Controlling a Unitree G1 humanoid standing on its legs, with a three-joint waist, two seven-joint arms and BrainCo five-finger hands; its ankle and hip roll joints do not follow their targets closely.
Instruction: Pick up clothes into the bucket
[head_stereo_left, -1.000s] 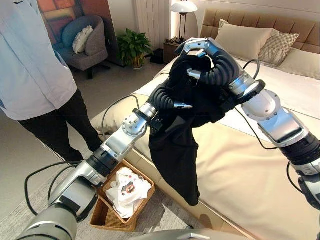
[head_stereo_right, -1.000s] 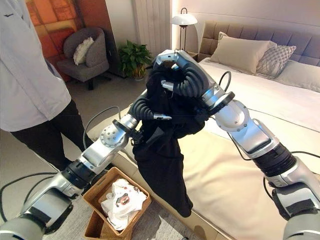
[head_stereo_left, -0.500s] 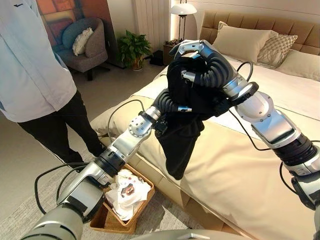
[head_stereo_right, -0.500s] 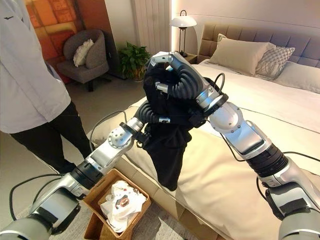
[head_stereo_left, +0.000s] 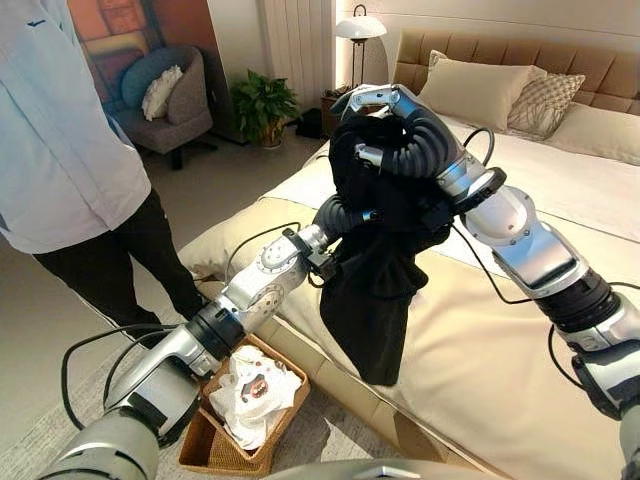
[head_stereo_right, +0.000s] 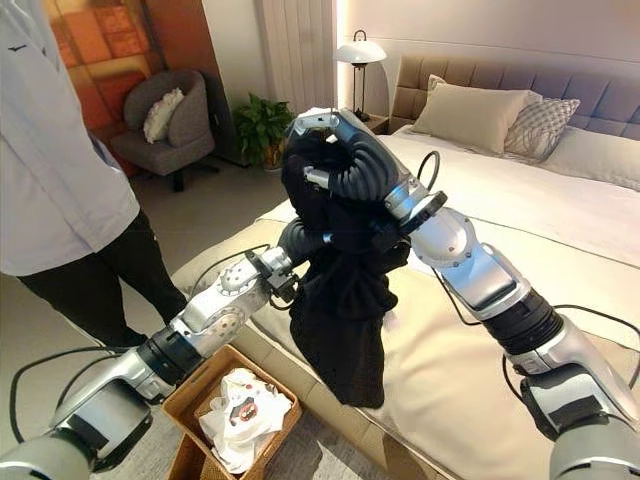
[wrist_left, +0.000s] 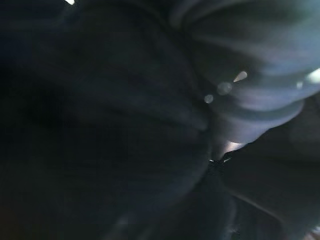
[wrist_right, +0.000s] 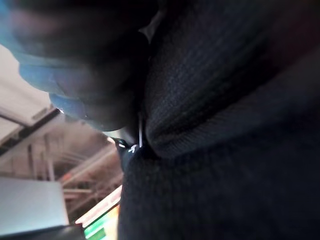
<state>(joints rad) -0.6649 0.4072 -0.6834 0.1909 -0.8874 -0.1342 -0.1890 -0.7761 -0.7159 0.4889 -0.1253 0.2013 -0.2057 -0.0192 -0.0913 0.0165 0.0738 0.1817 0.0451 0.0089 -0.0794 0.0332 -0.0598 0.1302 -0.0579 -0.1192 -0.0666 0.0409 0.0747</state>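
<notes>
Left eye view: a black knitted garment (head_stereo_left: 372, 270) hangs above the beige bed's (head_stereo_left: 480, 330) edge, clutched in the right hand's (head_stereo_left: 395, 125) curled fingers. Whether the left hand (head_stereo_left: 345, 215), buried in cloth, grips cannot be told. A woven brown basket (head_stereo_left: 205, 440) below already holds white clothing (head_stereo_left: 250, 385); dropping this piece in remains.

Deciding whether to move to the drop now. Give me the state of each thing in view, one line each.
Black garment: lifted off the bed, bunched at the top, hanging free.
Right hand: curled round the garment's top.
Left hand: buried in the cloth, fingers hidden.
Wicker basket: on the floor beside the bed, holding a white garment.
Bedside lamp: lit.
Person: standing by the basket.
</notes>
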